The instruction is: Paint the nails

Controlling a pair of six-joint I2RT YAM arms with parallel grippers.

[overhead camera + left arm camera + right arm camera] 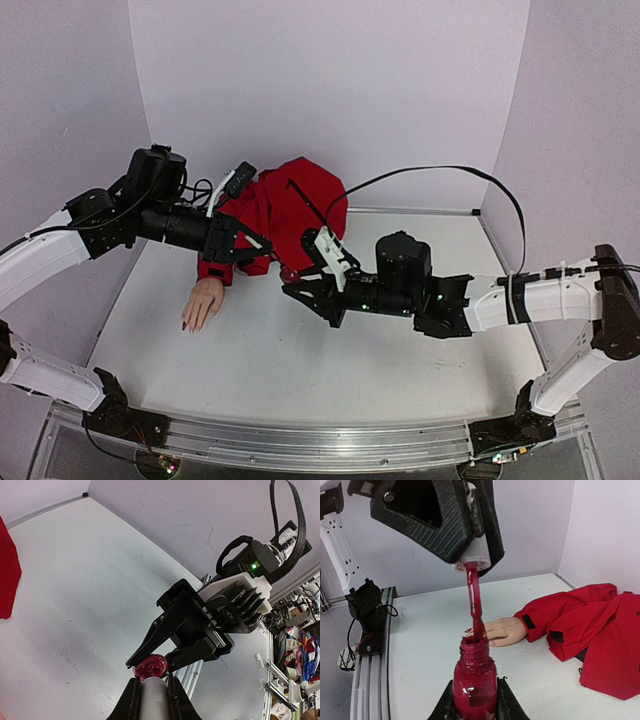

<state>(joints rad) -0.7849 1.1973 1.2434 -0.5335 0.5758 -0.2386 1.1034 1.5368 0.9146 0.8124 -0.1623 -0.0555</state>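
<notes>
Several tiny nails (pixel 188 324) (likely hard, slick; touch, never grasp) lie on the mannequin hand (pixel 205 300), left on the tabletop (pixel 250 380). Left claw (pixel 153 690) clamps the white cap (pixel 474 559), brush (pixel 474 600) in the bottle (pixel 475 677); right claw (pixel 475 696) grips that bottle's body.

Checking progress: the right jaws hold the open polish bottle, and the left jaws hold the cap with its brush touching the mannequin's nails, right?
Not quite. The brush is not on the nails; its tip is dipped into the neck of the polish bottle, as the right wrist view shows. The rest stands: the right jaws hold the open bottle, the left jaws the cap.
</notes>
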